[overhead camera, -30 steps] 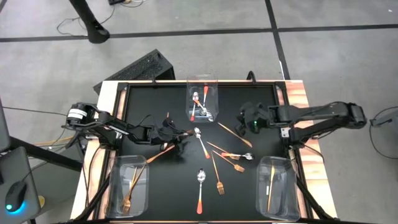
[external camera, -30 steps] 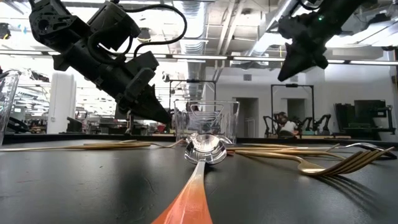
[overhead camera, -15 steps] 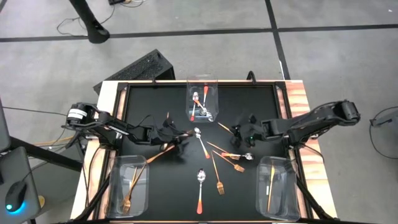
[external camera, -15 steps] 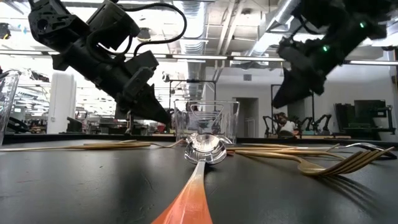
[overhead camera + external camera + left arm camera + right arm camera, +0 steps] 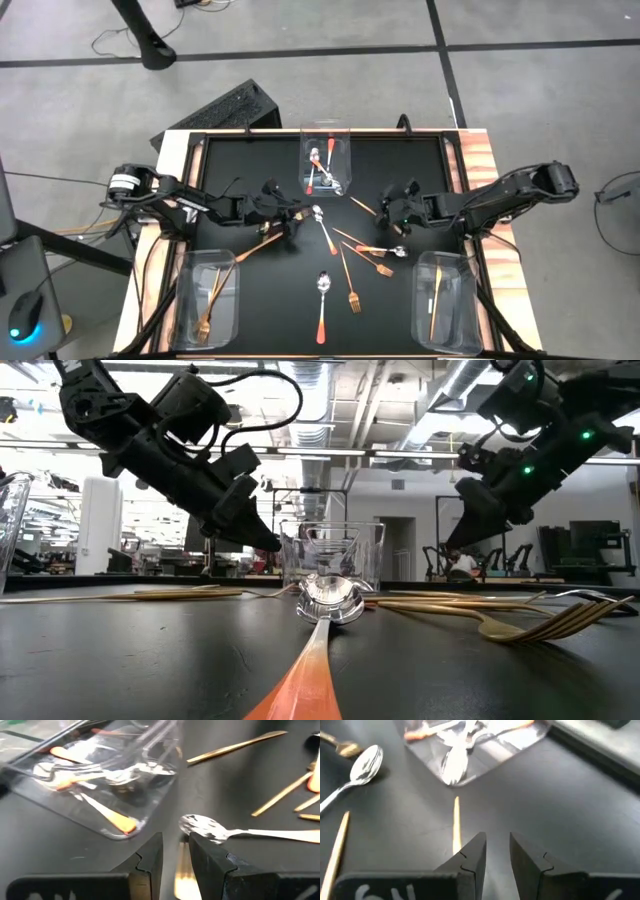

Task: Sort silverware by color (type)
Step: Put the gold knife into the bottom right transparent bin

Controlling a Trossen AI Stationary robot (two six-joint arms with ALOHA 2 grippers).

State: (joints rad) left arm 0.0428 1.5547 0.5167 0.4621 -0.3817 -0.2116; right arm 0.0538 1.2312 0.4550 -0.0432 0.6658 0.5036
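Observation:
Loose silverware lies on the black tabletop (image 5: 250,160): spoons (image 5: 322,225) with silver bowls and orange handles, gold forks (image 5: 353,299) and thin gold sticks. My left gripper (image 5: 290,218) hangs left of centre, slightly open above the table, holding nothing. In its wrist view a spoon bowl (image 5: 200,826) lies just beyond the fingers. My right gripper (image 5: 384,207) hovers right of centre, open, nothing between its fingers. A gold stick (image 5: 456,820) lies on the table just beside one of its fingertips. My left gripper (image 5: 175,837) is over a gold fork on the table, with nothing pinched between its two fingers; a gold strip (image 5: 182,872) shows in the narrow gap. The fingers slant down toward the table's right.
A clear bin (image 5: 326,165) at the far middle holds orange-handled spoons. A near-left bin (image 5: 205,295) holds a gold fork, and a near-right bin (image 5: 445,300) holds gold sticks. More forks and sticks (image 5: 375,262) lie crossed in the middle. A raised rim borders the table.
My right gripper has come down from high above the table to just over the gold stick right of centre, tipping further downward as it sank. The silverware on the table has stayed where it was.

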